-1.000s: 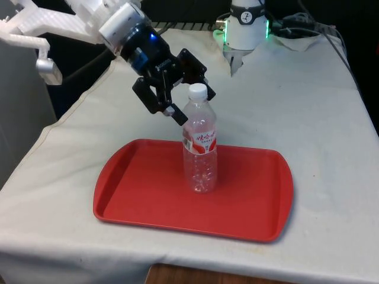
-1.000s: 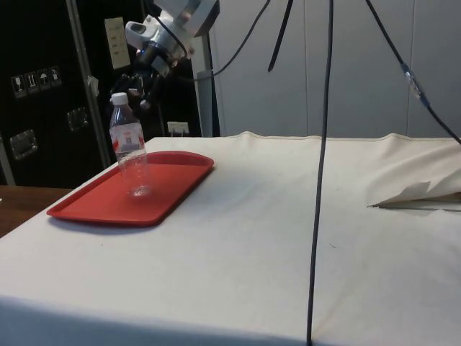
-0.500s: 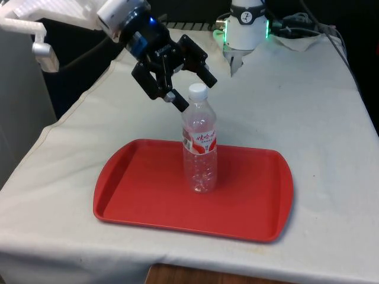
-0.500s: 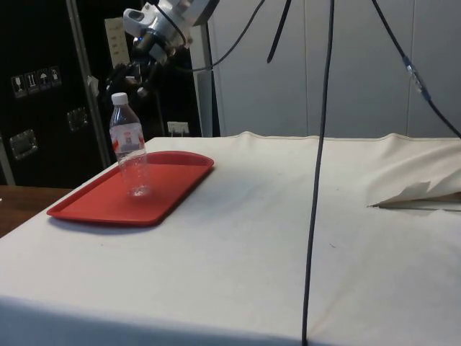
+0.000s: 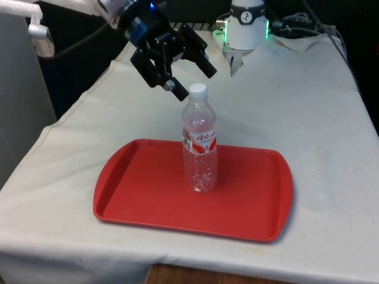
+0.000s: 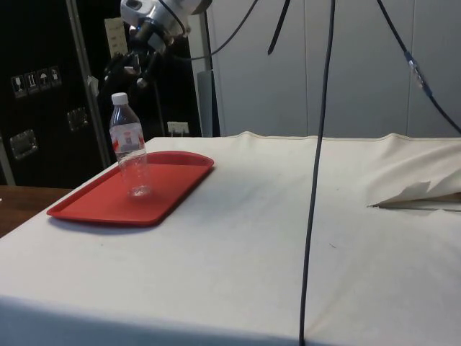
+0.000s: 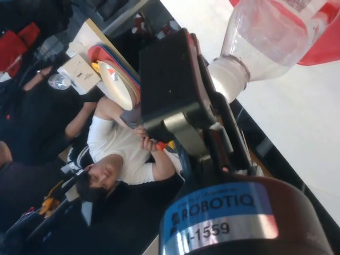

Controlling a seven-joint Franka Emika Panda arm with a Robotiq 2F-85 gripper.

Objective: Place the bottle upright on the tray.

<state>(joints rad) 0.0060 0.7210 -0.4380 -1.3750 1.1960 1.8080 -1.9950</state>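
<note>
Hovering pincer (image 5: 186,74): at the bottle's 11 o'clock in the front view, fingers spread, holding nothing.
Bottle (image 5: 199,141): upright on the red tray (image 5: 136,195), cap on.
Counter (image 5: 320,118): white cloth.
Progress: placement looks done; only retreat seems left.

1. This looks like a robotics lab, not a home: a table (image 5: 308,112) under a plain white cloth serves as the work surface.
2. Black cables (image 6: 317,173) hang down over the table.
3. Behind the table in the side view stand dark equipment cabinets (image 6: 43,94) with shipping-style stickers.
4. Beyond the table's edge, a person in a white shirt (image 7: 114,141) sits among cluttered gear.
</note>
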